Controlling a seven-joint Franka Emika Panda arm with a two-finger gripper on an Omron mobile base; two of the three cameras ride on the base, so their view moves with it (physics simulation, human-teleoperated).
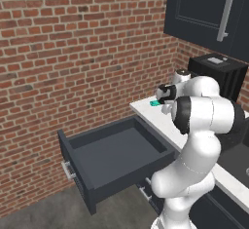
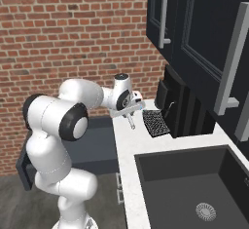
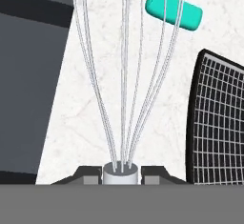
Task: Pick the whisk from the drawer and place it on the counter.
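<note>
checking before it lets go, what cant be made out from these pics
- Whisk handle: hand view, hidden between the pincer fingers and the bottom edge.
- Gap between whisk and counter: no view settles it.
- Drawer front corner: left base view, behind the arm.
- Teal object: left base view, mostly behind the arm.

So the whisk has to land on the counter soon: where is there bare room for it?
The gripper holds the whisk over white counter. A free strip runs between the counter's edge by the open drawer and the black mesh mat. It is tighter farther on by the teal object, and the sink takes the near end.
</note>
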